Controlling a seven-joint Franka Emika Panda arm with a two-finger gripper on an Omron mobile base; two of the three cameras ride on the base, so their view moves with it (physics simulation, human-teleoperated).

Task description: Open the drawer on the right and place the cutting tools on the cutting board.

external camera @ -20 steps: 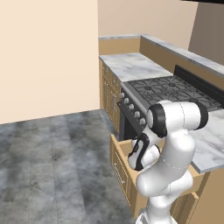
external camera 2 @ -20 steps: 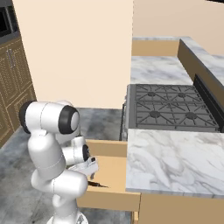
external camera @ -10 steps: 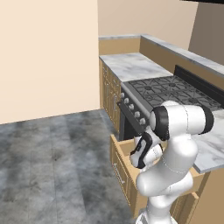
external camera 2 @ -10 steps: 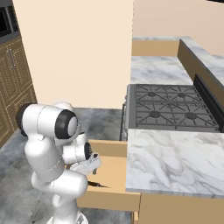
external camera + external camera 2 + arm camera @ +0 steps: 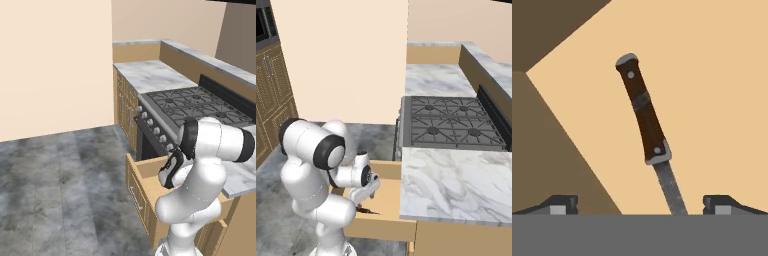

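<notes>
Right, knife (image 5: 646,125) lies flat on the floor of the drawer (image 5: 387,172), which stands pulled out below the marble counter (image 5: 456,182). Gripper (image 5: 640,204) sits over the blade end, jaws wide open, nothing held. I'd shift toward the handle, centre it between the tips, descend, close. Dark brown riveted handle, grey steel blade.

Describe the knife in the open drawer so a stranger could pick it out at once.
Start at the black stove and drop to the open drawer under the marble counter beside it. On the drawer's tan floor lies the knife, between the tips of the open claw. It has a dark brown handle with silver rivets and caps and a grey blade.
</notes>
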